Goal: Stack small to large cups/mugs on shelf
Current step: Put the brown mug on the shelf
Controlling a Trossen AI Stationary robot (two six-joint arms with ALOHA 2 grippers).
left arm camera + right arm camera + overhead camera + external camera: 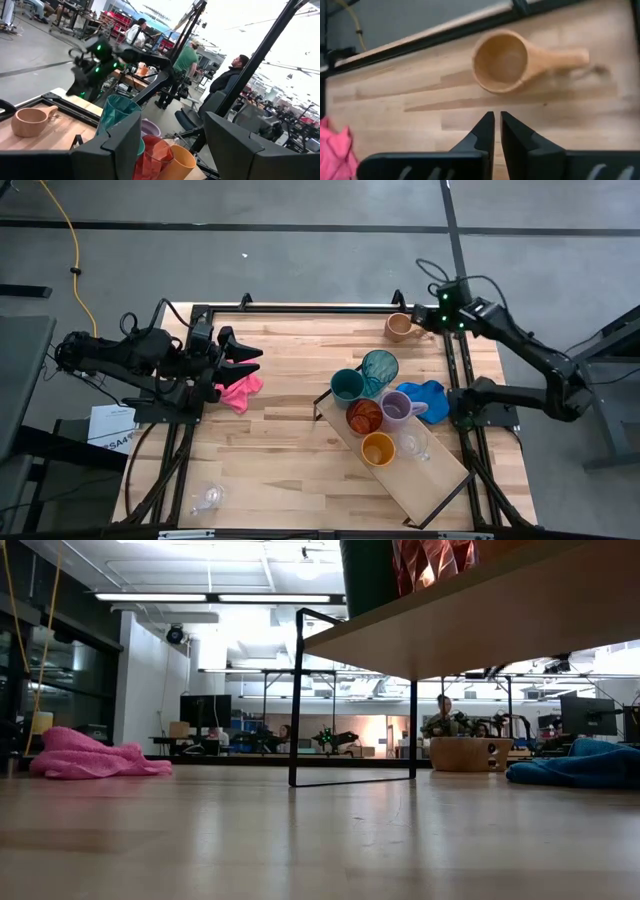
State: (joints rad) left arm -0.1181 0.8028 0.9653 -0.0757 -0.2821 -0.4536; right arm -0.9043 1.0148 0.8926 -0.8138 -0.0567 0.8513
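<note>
I've got the right gripper (428, 320) up at the far edge of the table (290, 450), fingers (485, 131) nearly pressed together w/ only a thin slit between them, holding nothing. The tan wooden mug (400, 326) sits just beside it on the tabletop, upright, handle toward the gripper, apart from the fingertips and close to the black table frame (300, 308).

The shelf (420, 475) lies diagonal on the right half of the table. On its far end: teal tumbler (380, 367), green cup (346, 385), orange faceted cup (364, 417), purple mug (398, 407), yellow cup (378, 449), clear glass (412, 444), all bunched. The near half of the board is bare. Blue cloth (428, 396) touches the shelf's right edge.

Left gripper (250, 360) waits at the table's left edge, jaws spread, empty, pink cloth (240, 391) just beside it. Another clear glass (207, 498) lies near the front-left corner. The mid table is open wood.
</note>
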